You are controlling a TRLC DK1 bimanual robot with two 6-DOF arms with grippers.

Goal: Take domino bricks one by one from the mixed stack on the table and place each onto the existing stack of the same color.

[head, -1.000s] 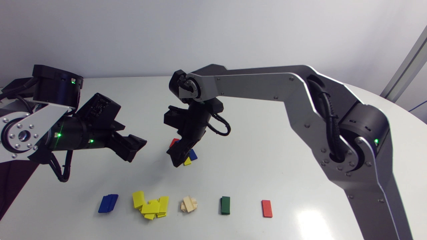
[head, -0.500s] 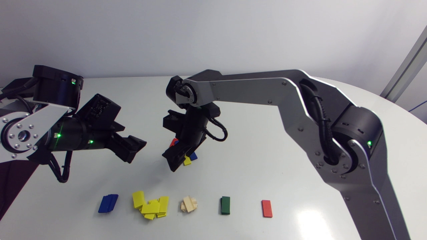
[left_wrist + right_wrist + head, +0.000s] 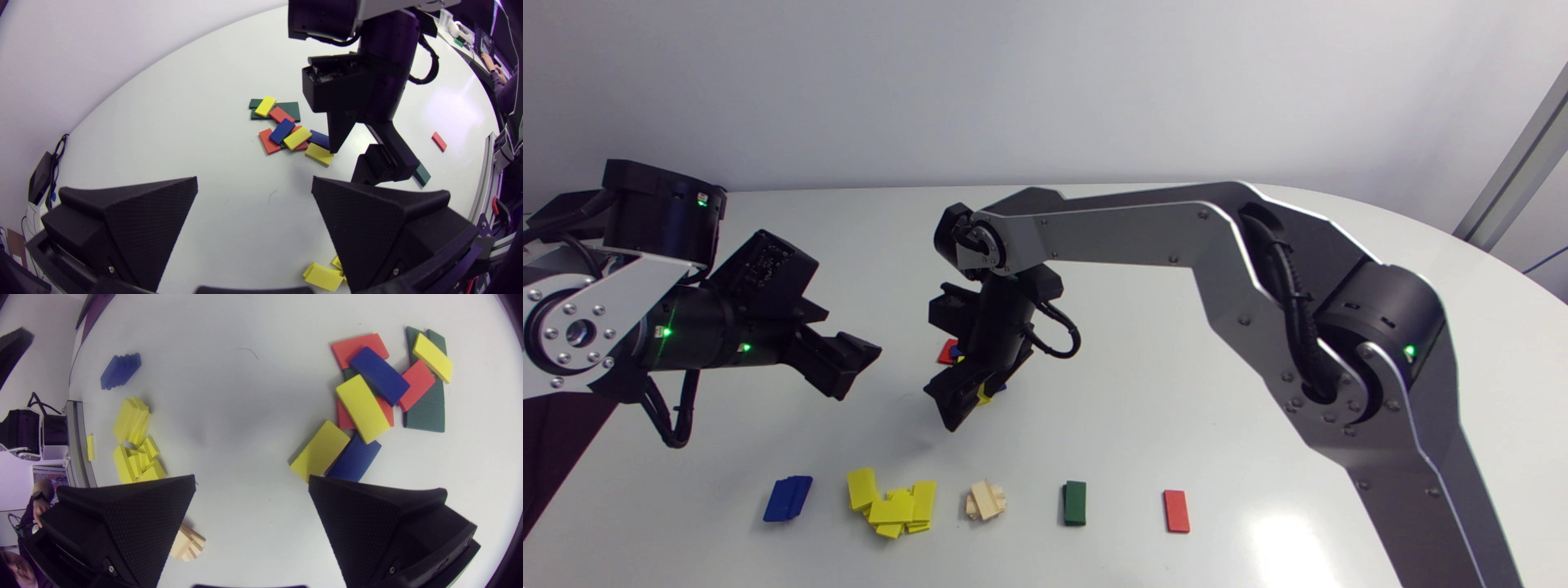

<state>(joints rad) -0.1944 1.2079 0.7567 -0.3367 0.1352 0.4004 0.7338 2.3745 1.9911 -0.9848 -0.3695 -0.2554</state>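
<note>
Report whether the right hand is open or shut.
Open. In the right wrist view the right hand has its fingers wide apart, with bare table and part of the wooden stack between them.

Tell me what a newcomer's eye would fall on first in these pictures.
The long silver right arm reaches past the middle of the table. Its open right gripper hangs beside the mixed pile of red, blue, yellow and green bricks. Along the near edge runs a sorted row: blue stack, sprawling yellow heap, wooden stack, green stack, red brick.
</note>
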